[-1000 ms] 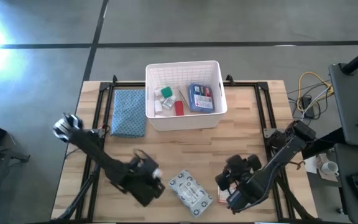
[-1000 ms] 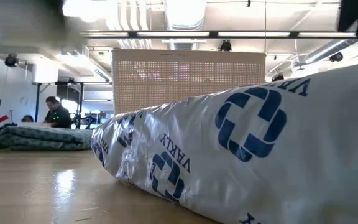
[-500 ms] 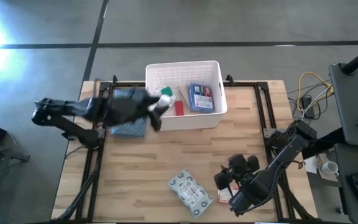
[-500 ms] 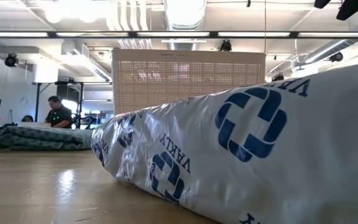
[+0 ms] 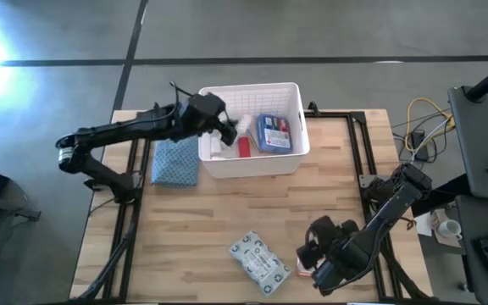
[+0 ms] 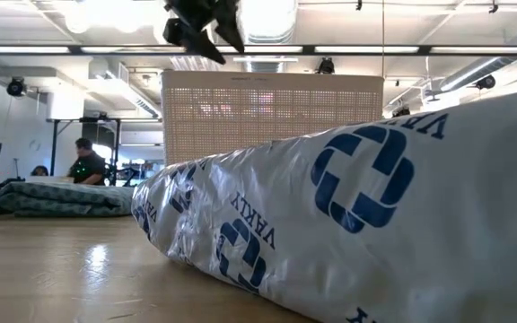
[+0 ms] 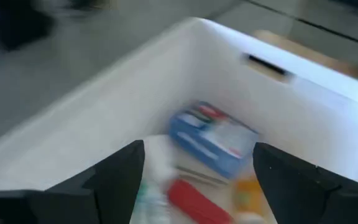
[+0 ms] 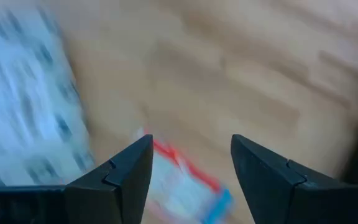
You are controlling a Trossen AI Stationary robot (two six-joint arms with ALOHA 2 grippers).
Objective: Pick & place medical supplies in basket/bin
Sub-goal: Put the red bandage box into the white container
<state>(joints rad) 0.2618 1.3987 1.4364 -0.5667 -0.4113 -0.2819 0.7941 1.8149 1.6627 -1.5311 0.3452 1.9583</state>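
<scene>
The white slotted bin (image 5: pixel 293 151) stands at the table's far middle. In it lie a blue red-cross pouch (image 5: pixel 273 132), a red tube (image 5: pixel 244 147) and white bottles (image 5: pixel 217 151). My left gripper (image 5: pixel 230 131) hovers open above the bin's left half, and its wrist view looks down on the pouch (image 7: pixel 213 140) and the tube (image 7: pixel 191 202). The grey-white packet (image 5: pixel 259 259) lies flat near the table's near edge. To its right my right gripper (image 5: pixel 308 254) stands open above a white-red box (image 8: pixel 179 180) that lies on the wood.
A folded blue patterned cloth (image 5: pixel 176 161) lies left of the bin. In the low view the packet (image 6: pixel 348 206) fills the foreground, with the bin (image 6: pixel 272 112) behind it. Bare wood lies between the bin and the packet.
My left arm has swung from the table's near edge, left of the packet, up and toward the far edge, passing over the blue cloth. Its gripper now hangs over the bin's left half. The packet and the bin have stayed put.
</scene>
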